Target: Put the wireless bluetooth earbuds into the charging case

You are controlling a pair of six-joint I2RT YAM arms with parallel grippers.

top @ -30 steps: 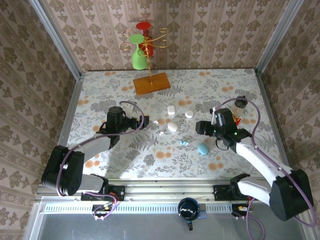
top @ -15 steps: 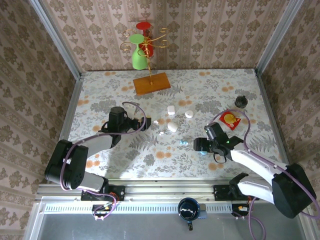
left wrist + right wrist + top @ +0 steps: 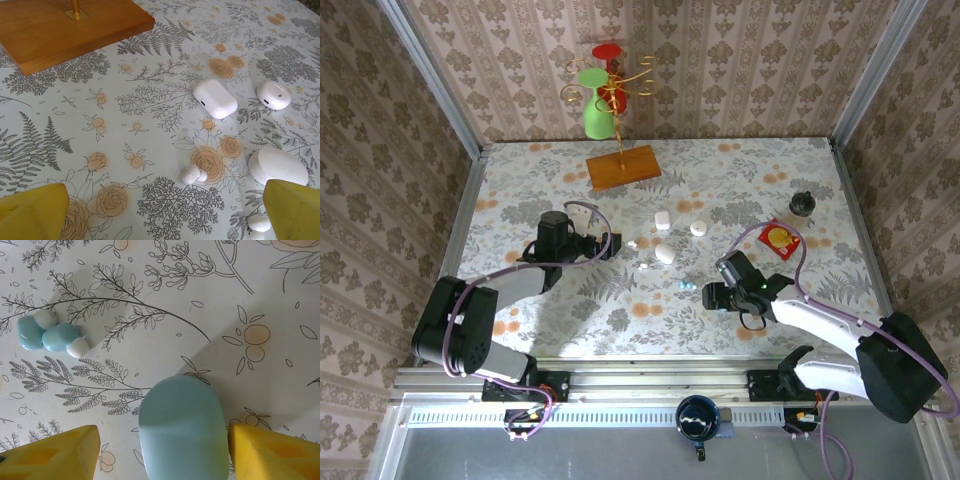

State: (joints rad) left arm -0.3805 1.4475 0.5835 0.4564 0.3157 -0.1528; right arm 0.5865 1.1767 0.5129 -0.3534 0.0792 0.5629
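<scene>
Left wrist view: the left gripper (image 3: 164,192) hangs empty, its yellow jaws spread wide. A tiny glossy white plastic earbud (image 3: 192,174) lies at its one o'clock, with three white pebble-like cases (image 3: 215,98) beyond, between one and three o'clock. Right wrist view: two pale blue earbuds (image 3: 60,336) (touching each other) lie at ten o'clock of a pale blue oval case (image 3: 184,430). The right gripper (image 3: 162,440) straddles that case with its jaws apart, not clamped.

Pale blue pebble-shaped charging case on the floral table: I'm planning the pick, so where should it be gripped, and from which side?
Grip the pale blue pebble-shaped plastic case across its two long, nearly straight sides, coming straight down from above. It lies flat, and its rounded ends would likely slip; the right arm's yellow fingers flank those long sides.
</scene>
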